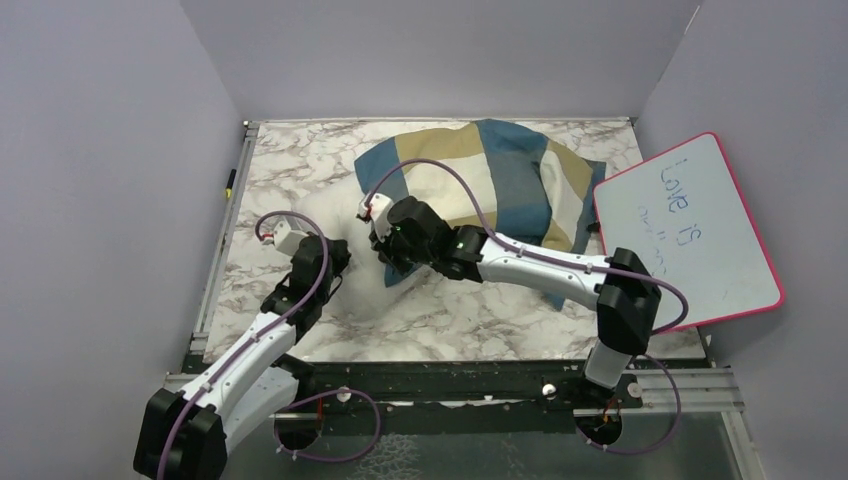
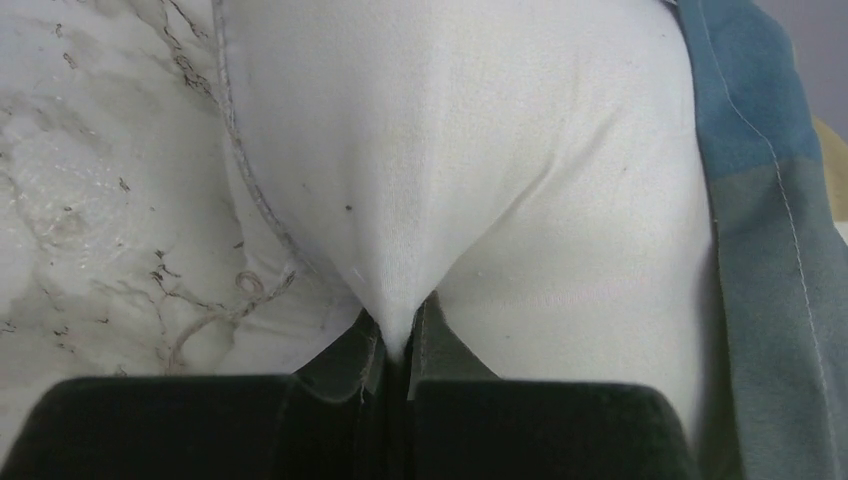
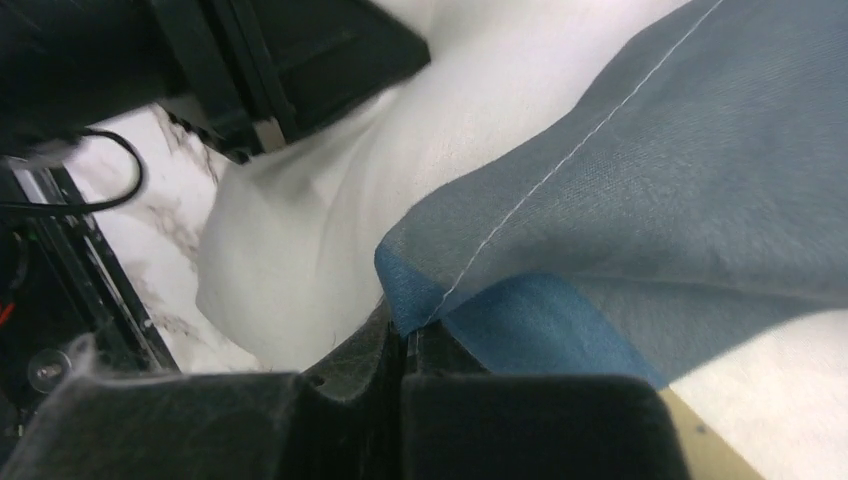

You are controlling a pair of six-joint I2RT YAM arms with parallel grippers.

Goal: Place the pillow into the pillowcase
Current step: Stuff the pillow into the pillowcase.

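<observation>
Left arm reaches forward from 7 o'clock. The left gripper [image 2: 398, 330] is pressed together on a pinch of the pillow [image 2: 450, 150] fabric. Right arm bends in from 4 o'clock across the table [image 1: 290, 170]. The right gripper [image 3: 403, 335] is clamped on the blue hem corner of the pillowcase [image 3: 650, 180].

Only the wrist views show these pinches. The overhead view shows both grippers side by side near centre.

The pillowcase bulges toward 12 o'clock with the pillow partly inside, and a white corner protrudes at its 7 o'clock opening. A whiteboard [image 1: 690, 230] sits at 3 o'clock.
</observation>
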